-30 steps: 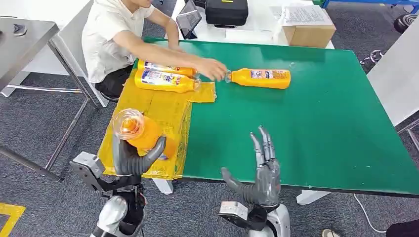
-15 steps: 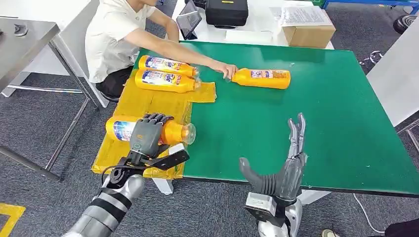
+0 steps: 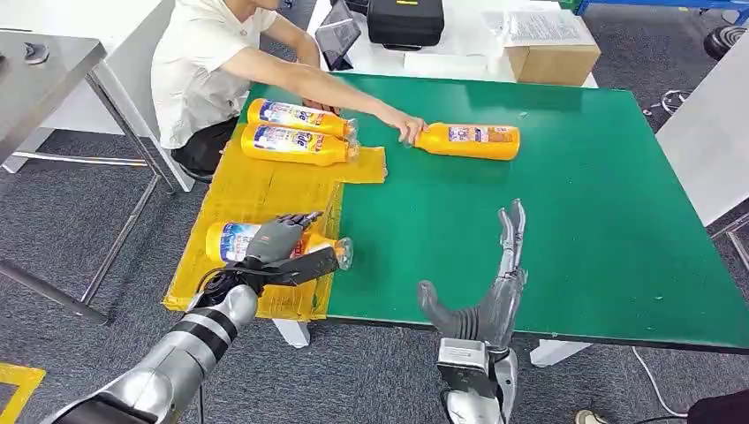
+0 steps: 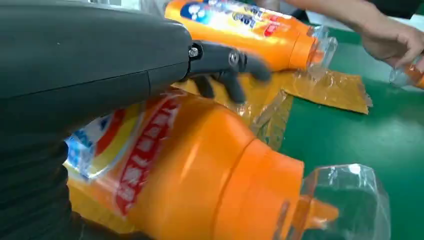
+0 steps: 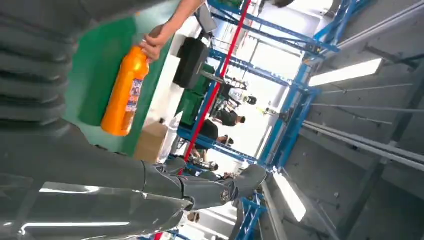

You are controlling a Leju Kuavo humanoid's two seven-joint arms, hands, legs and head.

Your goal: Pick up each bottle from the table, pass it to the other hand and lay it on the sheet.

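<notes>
The left hand (image 3: 276,240) fingers are open over the orange bottle (image 3: 265,242) lying sideways on the yellow sheet (image 3: 256,190), while the right hand (image 3: 495,283) fingers are spread, holding nothing.

Green table (image 3: 574,230), yellow sheet (image 3: 265,190), bottle (image 3: 468,140)

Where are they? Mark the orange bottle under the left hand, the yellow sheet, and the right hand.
orange bottle (image 3: 226,240), head view, label end.
yellow sheet (image 3: 265,187), head view, bare middle.
right hand (image 3: 495,296), head view, palm.
</notes>
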